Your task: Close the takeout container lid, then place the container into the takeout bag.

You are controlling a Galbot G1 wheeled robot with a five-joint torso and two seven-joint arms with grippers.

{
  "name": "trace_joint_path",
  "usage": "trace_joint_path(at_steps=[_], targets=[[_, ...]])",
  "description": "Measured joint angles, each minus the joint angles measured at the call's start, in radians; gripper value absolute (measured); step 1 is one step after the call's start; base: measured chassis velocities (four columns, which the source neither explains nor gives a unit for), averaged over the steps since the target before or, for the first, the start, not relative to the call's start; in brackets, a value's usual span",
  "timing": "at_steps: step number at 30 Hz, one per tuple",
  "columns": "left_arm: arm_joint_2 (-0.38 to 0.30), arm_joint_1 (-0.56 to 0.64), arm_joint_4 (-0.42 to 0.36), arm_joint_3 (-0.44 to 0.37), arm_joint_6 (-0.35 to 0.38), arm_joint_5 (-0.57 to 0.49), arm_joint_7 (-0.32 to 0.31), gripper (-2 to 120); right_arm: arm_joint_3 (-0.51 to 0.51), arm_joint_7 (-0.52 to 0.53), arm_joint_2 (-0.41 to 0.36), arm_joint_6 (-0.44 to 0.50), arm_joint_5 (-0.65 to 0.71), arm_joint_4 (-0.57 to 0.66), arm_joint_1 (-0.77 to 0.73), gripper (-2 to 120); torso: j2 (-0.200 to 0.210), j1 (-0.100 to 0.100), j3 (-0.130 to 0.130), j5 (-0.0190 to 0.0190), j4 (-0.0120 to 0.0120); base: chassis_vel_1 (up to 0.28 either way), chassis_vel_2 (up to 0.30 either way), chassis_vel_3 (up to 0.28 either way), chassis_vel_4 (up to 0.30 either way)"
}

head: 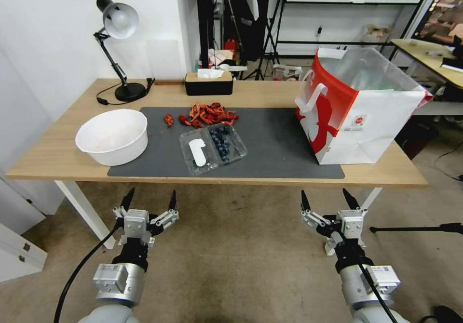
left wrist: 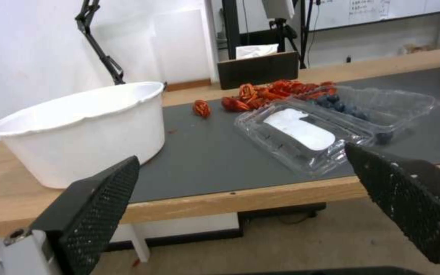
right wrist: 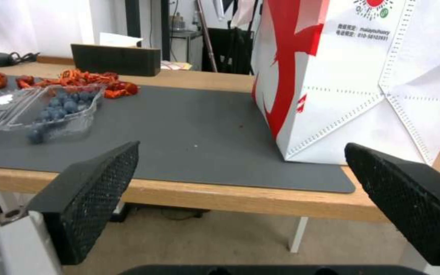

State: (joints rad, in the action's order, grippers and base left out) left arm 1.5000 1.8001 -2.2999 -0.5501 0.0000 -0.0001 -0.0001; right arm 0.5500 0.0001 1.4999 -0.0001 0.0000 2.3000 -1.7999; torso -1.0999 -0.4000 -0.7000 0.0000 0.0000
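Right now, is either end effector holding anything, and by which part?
Nothing is held. The left end effector and right end effector are open in front of the table edge; the takeout container lies open, untouched.

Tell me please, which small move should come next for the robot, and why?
Probably the left gripper should reach forward over the table edge toward the lid. The takeout container lies open flat on the grey mat, lid on the left side, blueberries uncovered. Both grippers, the right gripper too, are open in front of the table edge, holding nothing.

Clear takeout container open flat on mat (blueberries inside), lid beside; takeout bag upright, right.
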Motion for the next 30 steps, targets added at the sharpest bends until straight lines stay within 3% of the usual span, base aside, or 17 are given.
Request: trace_joint_path(at_steps=[18,21,23,24,26,30], targets=[[-0.002,0.001,-0.001,0.003,0.0,-0.004,-0.006,100,-0.004,-0.014,0.01,0.0,-0.011,0.009,-0.015,100,0.0,0.0,0.0,0.0001,0.0006,0.0,0.0,0.0,0.0],[-0.021,0.007,-0.019,0.032,0.004,-0.028,-0.053,100,-0.034,-0.081,0.056,0.001,-0.056,0.058,-0.08,100,0.0,0.0,0.0,-0.0003,-0.0006,0.0,0.0,0.0,0.0],[-0.048,0.018,-0.043,0.07,0.013,-0.063,-0.12,100,-0.04,-0.101,0.07,0.001,-0.067,0.072,-0.104,100,0.0,0.0,0.0,0.0,-0.0002,0.0,0.0,0.0,0.0],[-0.048,0.018,-0.043,0.07,0.013,-0.063,-0.12,100,-0.04,-0.101,0.07,0.001,-0.067,0.072,-0.104,100,0.0,0.0,0.0,0.0,-0.0002,0.0,0.0,0.0,0.0],[-0.082,0.031,-0.075,0.12,0.025,-0.108,-0.207,100,-0.038,-0.108,0.074,0.001,-0.067,0.074,-0.11,100,0.0,0.0,0.0,-0.0001,0.0,0.0,0.0,0.0,0.0],[-0.125,0.048,-0.116,0.184,0.04,-0.167,-0.319,100,-0.033,-0.109,0.074,0.003,-0.066,0.075,-0.111,100,0.0,0.0,0.0,0.0,0.0001,0.0,0.0,0.0,0.0]])
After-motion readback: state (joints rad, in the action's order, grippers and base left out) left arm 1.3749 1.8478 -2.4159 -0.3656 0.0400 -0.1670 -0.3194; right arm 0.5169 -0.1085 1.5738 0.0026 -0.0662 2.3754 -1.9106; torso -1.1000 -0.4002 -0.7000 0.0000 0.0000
